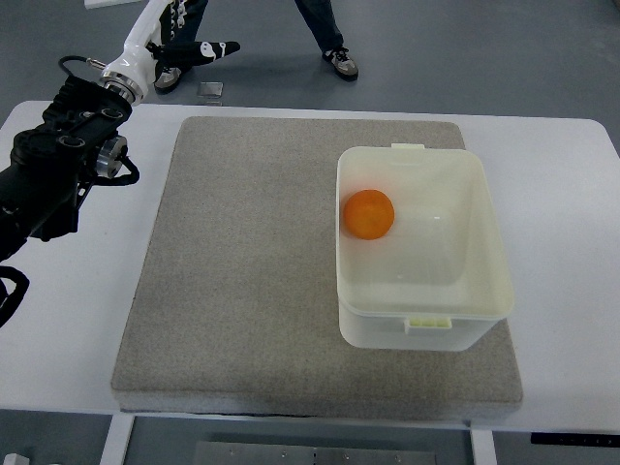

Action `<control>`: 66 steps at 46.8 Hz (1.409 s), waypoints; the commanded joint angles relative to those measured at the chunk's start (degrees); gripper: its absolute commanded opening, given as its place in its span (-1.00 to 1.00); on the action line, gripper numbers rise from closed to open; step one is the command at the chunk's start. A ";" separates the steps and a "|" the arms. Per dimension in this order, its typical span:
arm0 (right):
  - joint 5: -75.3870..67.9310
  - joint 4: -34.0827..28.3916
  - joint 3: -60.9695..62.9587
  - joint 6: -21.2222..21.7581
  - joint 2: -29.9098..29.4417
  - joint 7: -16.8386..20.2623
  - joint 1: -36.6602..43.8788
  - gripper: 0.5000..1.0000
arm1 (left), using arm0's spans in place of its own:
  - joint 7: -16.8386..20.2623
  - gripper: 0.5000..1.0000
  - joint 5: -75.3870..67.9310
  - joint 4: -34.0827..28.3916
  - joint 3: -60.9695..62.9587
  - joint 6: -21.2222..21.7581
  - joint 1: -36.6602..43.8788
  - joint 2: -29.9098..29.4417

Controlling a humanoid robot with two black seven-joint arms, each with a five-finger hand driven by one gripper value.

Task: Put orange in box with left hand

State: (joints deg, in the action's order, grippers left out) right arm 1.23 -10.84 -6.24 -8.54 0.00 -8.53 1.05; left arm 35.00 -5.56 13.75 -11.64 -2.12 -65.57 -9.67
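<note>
Your left hand (199, 48) sits raised far to the upper left of the box (422, 329), its dark fingers stretched out and gripping nothing, while the orange (368, 214) rests inside against the box's left wall, so another reach risks only knocking that box.

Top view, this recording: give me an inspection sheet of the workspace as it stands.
Surface: white table with a grey mat across its middle.
Job's things: orange lies inside the white box, against its left wall; the box sits on the mat's right part.
Clutter: nothing seen on the table.
Hands: left hand raised off beyond the table's far left corner, holding nothing, fingers extended; right hand not in view.
Cables: black cable looped at the left arm.
Surroundings: grey floor; a person's legs and shoes beyond the far edge.
</note>
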 commanded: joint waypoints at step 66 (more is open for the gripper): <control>0.00 -0.06 0.00 0.01 0.00 0.00 0.00 0.73 | -11.00 1.00 20.06 -3.99 -23.34 -21.17 7.74 1.67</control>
State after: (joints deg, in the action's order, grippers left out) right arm 1.23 -10.88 -6.24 -8.53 0.00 -8.52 1.05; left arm 24.00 14.49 9.76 -35.02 -23.29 -57.80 -8.06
